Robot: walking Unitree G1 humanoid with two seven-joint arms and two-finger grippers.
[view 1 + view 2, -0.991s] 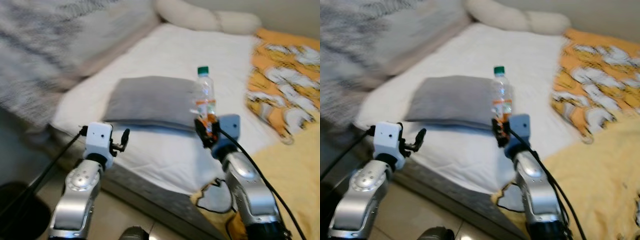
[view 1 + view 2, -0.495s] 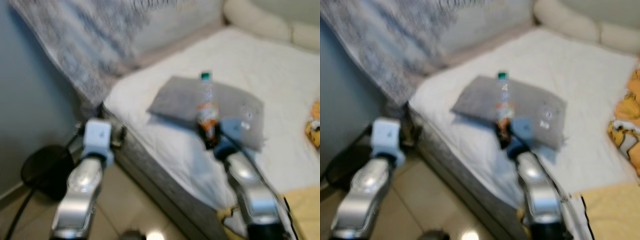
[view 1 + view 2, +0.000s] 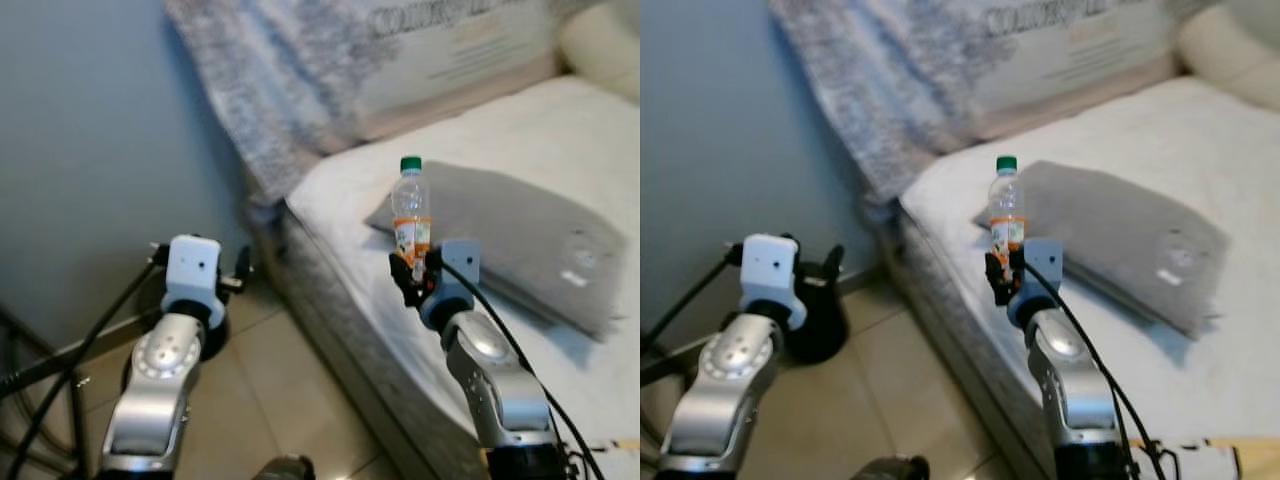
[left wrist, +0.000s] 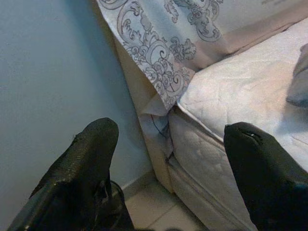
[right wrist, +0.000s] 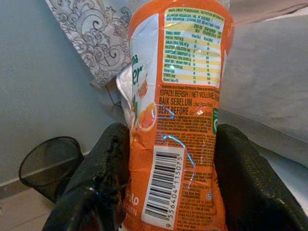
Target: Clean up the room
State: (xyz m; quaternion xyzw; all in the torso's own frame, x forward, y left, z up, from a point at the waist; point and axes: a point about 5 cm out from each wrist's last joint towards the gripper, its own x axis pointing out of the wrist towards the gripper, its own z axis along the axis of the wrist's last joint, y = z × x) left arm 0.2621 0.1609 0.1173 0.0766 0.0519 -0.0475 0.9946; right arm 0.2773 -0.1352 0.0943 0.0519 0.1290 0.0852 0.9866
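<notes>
Room: blue wall (image 3: 90, 120), bed (image 3: 340, 200) with grey pillow (image 3: 520, 230).
Bottle: my right gripper (image 5: 166, 159) clamps the bottle (image 3: 411, 210) upright, over the mattress edge.
Left gripper (image 4: 168, 159): spread apart, holding nothing.
Right wrist view: black bin (image 5: 45, 161) on the floor by the wall.

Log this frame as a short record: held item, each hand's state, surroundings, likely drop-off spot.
held item: clear plastic bottle with green cap and orange label, upright
right hand: shut on the bottle's lower part
left hand: open, holding nothing, raised toward the bed's corner
surroundings: white mattress, flat grey pillow on it, patterned grey-white fabric draped at the headboard, blue-grey wall
likely drop-off: black mesh bin on the floor by the wall, a guess only
</notes>
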